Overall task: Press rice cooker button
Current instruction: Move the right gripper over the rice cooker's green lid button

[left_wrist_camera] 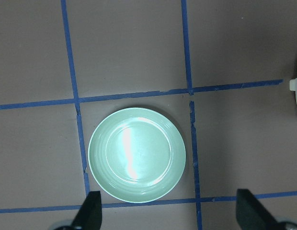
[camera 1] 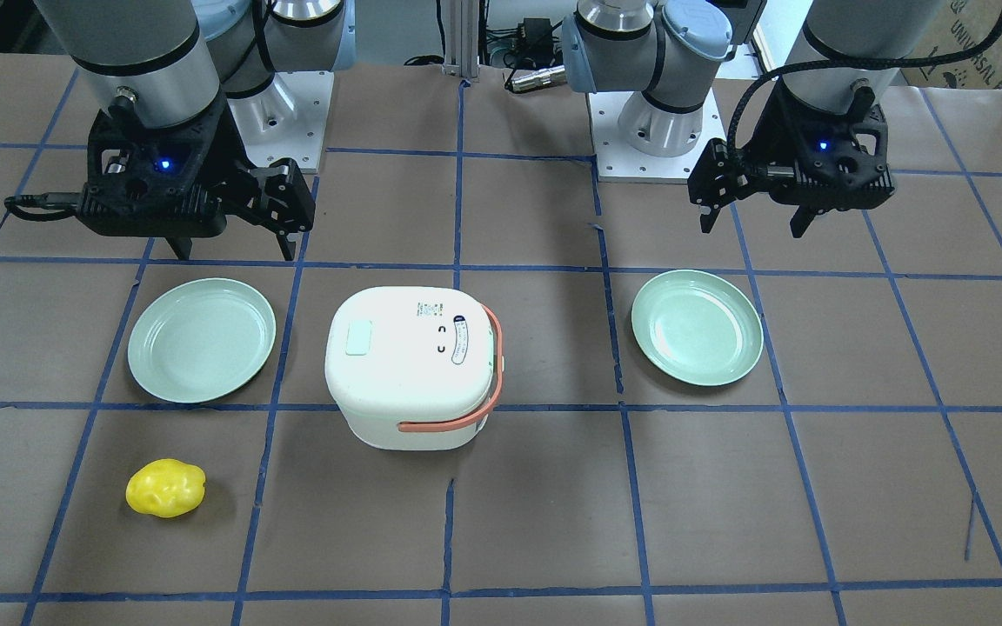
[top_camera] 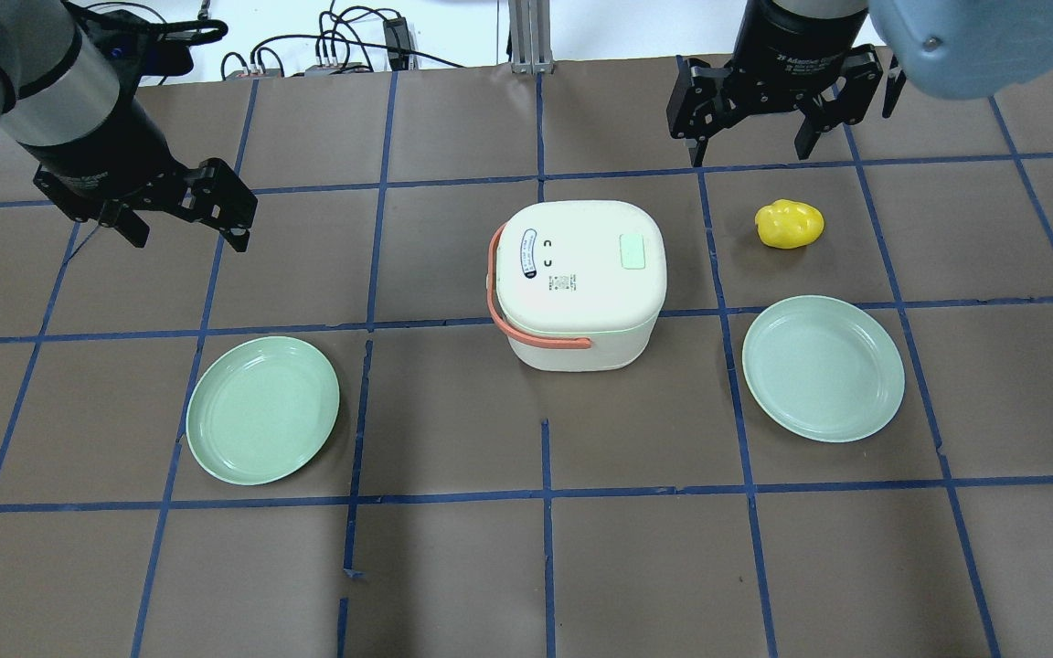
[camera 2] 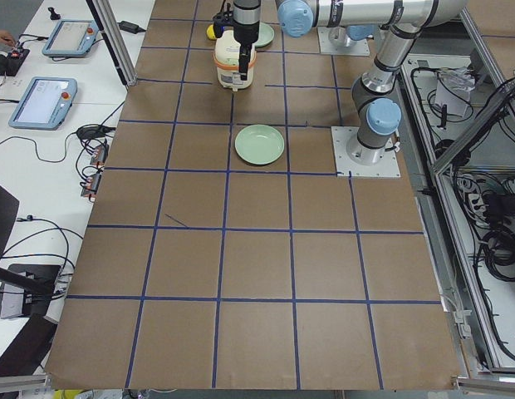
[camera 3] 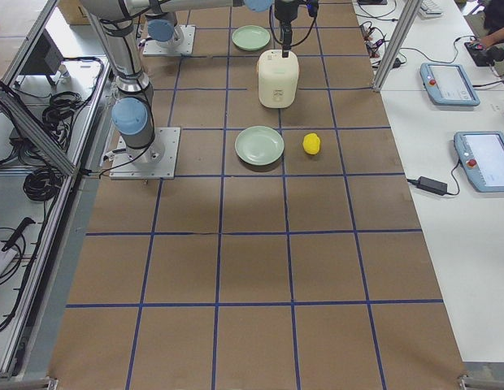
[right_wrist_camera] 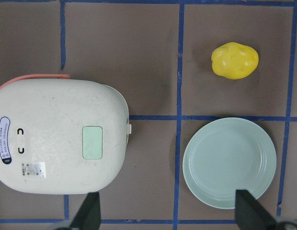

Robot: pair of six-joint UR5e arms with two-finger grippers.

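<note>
Nearest the robot, two pale green plates lie on the brown table (top_camera: 453, 567), the left plate (top_camera: 262, 410) and the right plate (top_camera: 824, 368), each bare and well apart from the other. Between them and a little farther out stands the white rice cooker (top_camera: 581, 274), lid shut, its orange handle (top_camera: 513, 315) folded down around the left wall. On the lid sits a pale green rectangular button (top_camera: 632, 250), untouched. Beside it are two dark marks and a label whose print is too small to read. The cooker's side walls are mostly hidden from above, so any controls there cannot be made out. Farther out, beyond the right plate, lies a lumpy yellow object (top_camera: 790, 224), alone on the table. The left gripper (top_camera: 188, 239) hangs in the air with its jaws spread wide and nothing between them. Its wrist view shows only the fingertips, cut off at the bottom edge, above the left plate, and a sliver of the cooker at the right edge. The right gripper (top_camera: 749, 155) hangs likewise, jaws wide apart and empty, clear of the cooker.
</note>
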